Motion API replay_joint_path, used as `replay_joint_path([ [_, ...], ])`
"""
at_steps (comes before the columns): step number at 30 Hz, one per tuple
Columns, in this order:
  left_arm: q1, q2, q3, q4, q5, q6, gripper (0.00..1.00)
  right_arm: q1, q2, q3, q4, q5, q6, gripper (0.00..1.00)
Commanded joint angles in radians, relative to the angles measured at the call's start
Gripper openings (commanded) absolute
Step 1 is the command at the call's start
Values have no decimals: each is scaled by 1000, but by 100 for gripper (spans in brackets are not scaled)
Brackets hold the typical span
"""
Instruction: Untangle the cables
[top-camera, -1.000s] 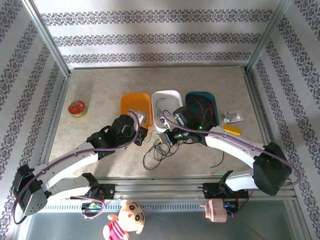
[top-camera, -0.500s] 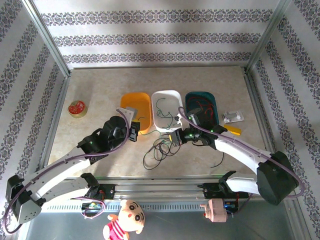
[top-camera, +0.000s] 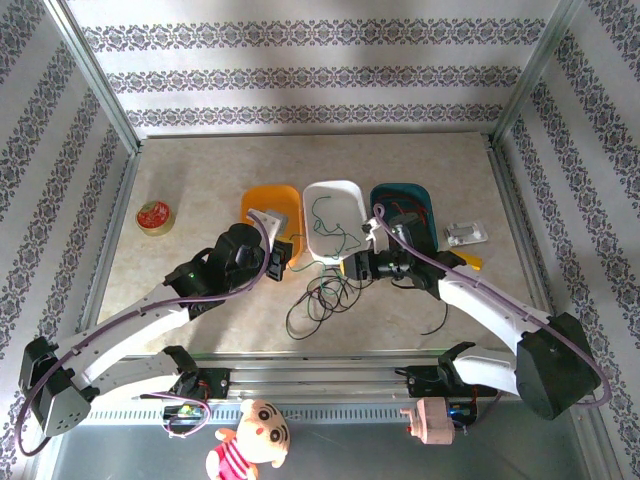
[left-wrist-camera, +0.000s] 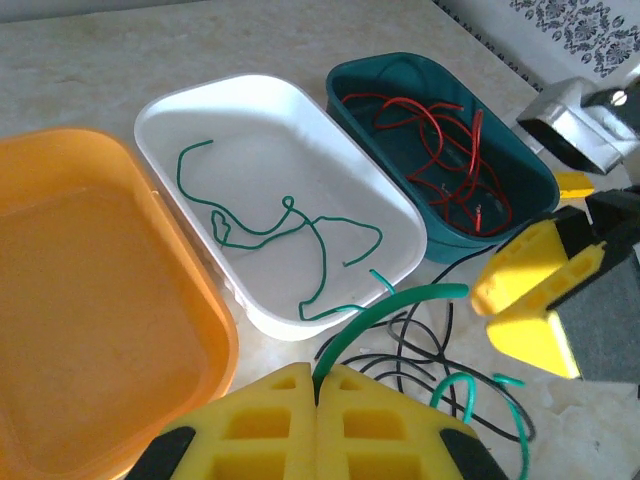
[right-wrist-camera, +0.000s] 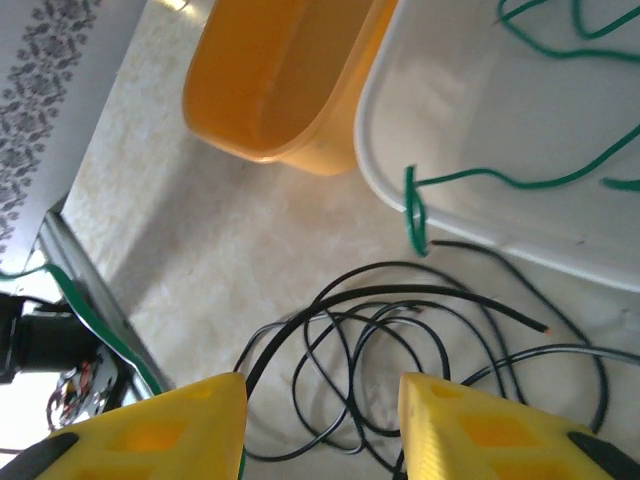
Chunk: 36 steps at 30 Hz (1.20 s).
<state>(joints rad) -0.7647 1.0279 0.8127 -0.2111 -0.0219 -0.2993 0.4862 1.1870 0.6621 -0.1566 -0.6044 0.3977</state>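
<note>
Loosely, thin black cables (top-camera: 320, 298) loop with a green cable (left-wrist-camera: 390, 303).

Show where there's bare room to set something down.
Bare: the far table strip behind the orange tray, white tray and teal tray, and the left side around the round red tin. The orange tray is empty too. Crowded: in front of the white tray, where the black cables pile up.

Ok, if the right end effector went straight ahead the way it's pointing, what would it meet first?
Most likely the black cables looped on the table, straight ahead of the open right end effector. The near wall of the white tray lies beyond them, though depth is unclear.
</note>
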Motion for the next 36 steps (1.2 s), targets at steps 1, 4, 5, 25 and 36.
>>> replay_joint_path([
  [1,-1,5,33,12,20,13,0,31,-19,-19,-3,-106,-12,44],
  [4,-1,6,33,12,11,12,0,83,-17,-11,-42,-109,-25,44],
  [5,-1,6,35,10,4,13,0,97,-11,-6,-62,-110,-27,44],
  [25,-1,12,33,-4,-35,38,0,164,-76,-30,-127,59,-20,46],
  [36,-1,6,27,7,-40,34,0,236,53,7,-139,58,-51,20],
])
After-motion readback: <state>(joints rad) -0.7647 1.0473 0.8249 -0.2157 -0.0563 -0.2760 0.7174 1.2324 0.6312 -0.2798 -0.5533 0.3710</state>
